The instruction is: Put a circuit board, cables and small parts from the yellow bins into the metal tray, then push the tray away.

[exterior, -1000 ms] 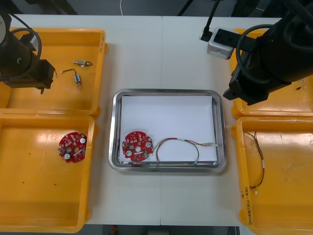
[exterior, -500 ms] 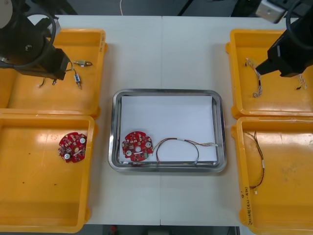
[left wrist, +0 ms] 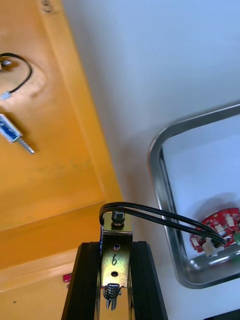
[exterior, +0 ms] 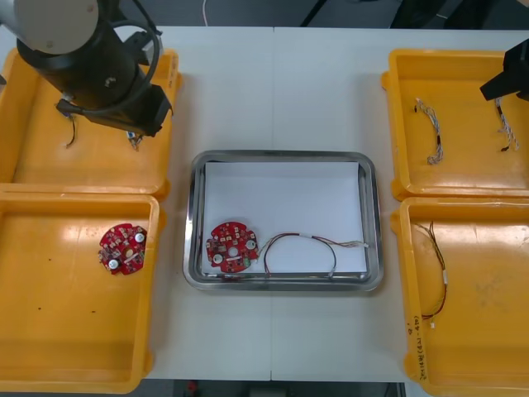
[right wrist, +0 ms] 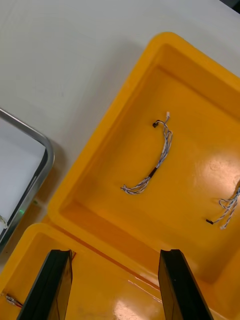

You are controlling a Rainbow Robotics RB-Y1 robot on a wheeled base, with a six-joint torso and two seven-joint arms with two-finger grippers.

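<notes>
In the left wrist view my left gripper (left wrist: 116, 250) is shut on a small metal part (left wrist: 116, 235) whose looped black wire (left wrist: 160, 216) trails toward the metal tray (left wrist: 159, 175). It hangs over the right edge of the far left yellow bin (left wrist: 75, 150). In the front view the left arm (exterior: 99, 66) covers that bin's right side. The tray (exterior: 194, 215) holds a red circuit board (exterior: 232, 246) and a red and black cable (exterior: 310, 244). My right gripper (right wrist: 115, 260) is open above the right bins, short of a twisted blue and white cable (right wrist: 152, 160).
A second circuit board (exterior: 122, 248) lies in the near left bin (exterior: 50, 331). Another small metal part (left wrist: 12, 132) stays in the far left bin. The far right bin (exterior: 397, 99) holds two twisted cables (exterior: 430, 132); the near right bin (exterior: 409, 331) holds a thin cable (exterior: 436, 265).
The left arm has swung right from deep in the far left bin toward the tray. The right arm has drawn back from beside the tray to the right edge.
</notes>
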